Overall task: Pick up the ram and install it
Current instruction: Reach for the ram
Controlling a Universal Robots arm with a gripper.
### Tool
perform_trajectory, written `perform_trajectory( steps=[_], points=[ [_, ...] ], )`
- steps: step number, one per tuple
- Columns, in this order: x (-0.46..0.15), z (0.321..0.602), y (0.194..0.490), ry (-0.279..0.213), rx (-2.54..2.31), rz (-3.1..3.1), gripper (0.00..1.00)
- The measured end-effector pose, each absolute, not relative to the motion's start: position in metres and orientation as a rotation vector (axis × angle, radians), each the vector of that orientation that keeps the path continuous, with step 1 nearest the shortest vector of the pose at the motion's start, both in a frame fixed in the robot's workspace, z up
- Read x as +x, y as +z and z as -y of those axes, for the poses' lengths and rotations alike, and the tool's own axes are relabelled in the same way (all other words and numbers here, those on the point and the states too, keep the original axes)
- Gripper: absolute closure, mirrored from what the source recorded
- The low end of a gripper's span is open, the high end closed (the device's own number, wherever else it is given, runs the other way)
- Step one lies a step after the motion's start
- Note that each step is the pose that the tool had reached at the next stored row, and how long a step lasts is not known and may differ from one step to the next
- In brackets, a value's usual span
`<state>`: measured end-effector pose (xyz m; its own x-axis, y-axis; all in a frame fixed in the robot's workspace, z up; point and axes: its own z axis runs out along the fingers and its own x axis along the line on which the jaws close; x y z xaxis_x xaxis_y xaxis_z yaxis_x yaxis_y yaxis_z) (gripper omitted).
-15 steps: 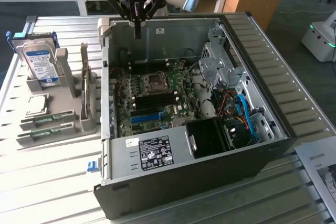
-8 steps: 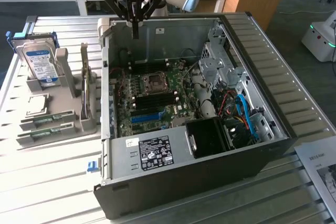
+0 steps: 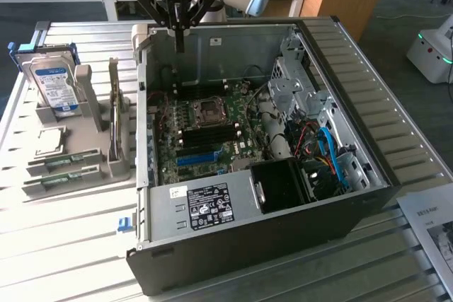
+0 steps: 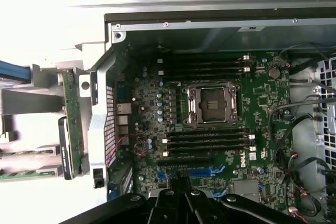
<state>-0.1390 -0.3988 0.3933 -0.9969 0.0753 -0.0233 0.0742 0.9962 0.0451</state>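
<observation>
Your gripper (image 3: 181, 42) hangs pinched tight and empty over the back corner of the computer case (image 3: 233, 245). The ram (image 3: 71, 159) lies outside it in a grey rack near the bench's edge at the exterior view's left, with its long axis pointing across toward the case. A second green stick (image 3: 60, 179) sits just beside it, and I can't say for sure which of the two is yours. Between hand and ram stand the case's side wall and an upright card (image 3: 113, 114) in its stand; the hard drive (image 3: 56, 86) stands further back.
</observation>
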Motion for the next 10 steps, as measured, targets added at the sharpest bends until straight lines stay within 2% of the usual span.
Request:
perform_trajectory(
  steps=[10],
  points=[
    [-0.1456,0.3988,0.3932,0.069,0.117,-3.114,0.90]
  ],
)
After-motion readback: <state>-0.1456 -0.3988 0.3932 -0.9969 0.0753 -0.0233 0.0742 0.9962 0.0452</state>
